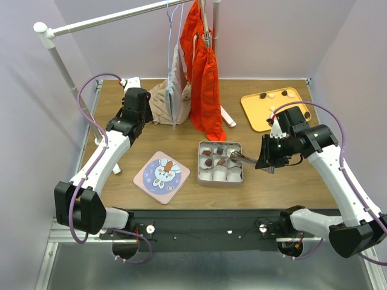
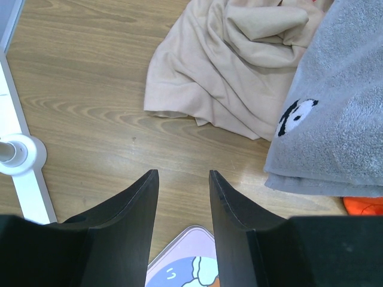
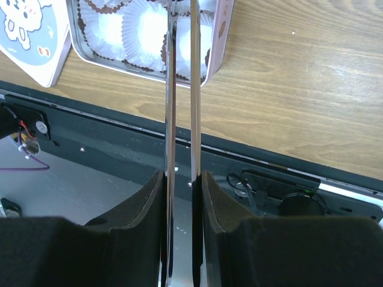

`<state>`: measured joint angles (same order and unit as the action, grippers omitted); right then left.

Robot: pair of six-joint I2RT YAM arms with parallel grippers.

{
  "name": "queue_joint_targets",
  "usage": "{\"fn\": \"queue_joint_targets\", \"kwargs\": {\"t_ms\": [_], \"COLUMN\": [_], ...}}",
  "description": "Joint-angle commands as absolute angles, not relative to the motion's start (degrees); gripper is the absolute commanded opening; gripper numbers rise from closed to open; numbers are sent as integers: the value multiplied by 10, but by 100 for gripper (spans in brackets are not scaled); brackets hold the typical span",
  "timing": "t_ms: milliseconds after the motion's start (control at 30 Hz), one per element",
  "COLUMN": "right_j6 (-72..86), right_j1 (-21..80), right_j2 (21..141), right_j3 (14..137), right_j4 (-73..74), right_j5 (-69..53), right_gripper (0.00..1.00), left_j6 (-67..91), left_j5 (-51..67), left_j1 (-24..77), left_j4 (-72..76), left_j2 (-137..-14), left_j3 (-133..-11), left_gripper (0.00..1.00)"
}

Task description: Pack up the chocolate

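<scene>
On the bench [image 1: 290,181], a yellow tray [image 1: 254,118] at the far right carries a few loose pieces, and a tin [image 1: 199,164] of paper cups [image 3: 146,27] sits near the middle. The right tool [image 1: 264,158] is clamped on metal tongs [image 3: 170,119] reaching over the tin; lower the tips squarely into 1 vacant cup, then ease off. The left tool [image 2: 182,176] stands apart, holding nothing. The chocolate [image 1: 264,95] is tiny, dark brown or cream; some sits in cups.
</scene>
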<state>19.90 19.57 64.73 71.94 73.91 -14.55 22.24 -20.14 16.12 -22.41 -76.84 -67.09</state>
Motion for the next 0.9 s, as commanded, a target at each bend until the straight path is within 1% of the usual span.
{"fn": "queue_joint_targets", "kwargs": {"t_ms": [0, 233, 433, 533, 633, 667, 867], "right_j6": [204, 205, 205, 211, 228, 233, 261], "right_j1": [202, 203, 204, 204, 204, 204, 203], "right_j2": [650, 651, 651, 650, 652, 653, 685], "right_j3": [723, 724, 730, 745, 782, 805, 832], "right_j4": [747, 746, 748, 755, 756, 751, 684], "right_j5": [-136, -132, -124, -87, -20, 18, 115], "right_gripper": [37, 42, 42, 38, 34, 34, 34], "left_j6": [214, 214, 214, 214, 214, 214, 210], "left_j5": [-213, -214, -214, -212, -213, -213, -212], "left_j1": [157, 156, 156, 156, 155, 155, 154], "left_j4": [-218, -217, -217, -217, -216, -215, -215], "left_j2": [-763, -764, -766, -766, -767, -767, -767], "left_j3": [-673, -673, -673, -674, -675, -676, -678], "left_gripper": [49, 49, 49, 49, 49, 49, 49]}}
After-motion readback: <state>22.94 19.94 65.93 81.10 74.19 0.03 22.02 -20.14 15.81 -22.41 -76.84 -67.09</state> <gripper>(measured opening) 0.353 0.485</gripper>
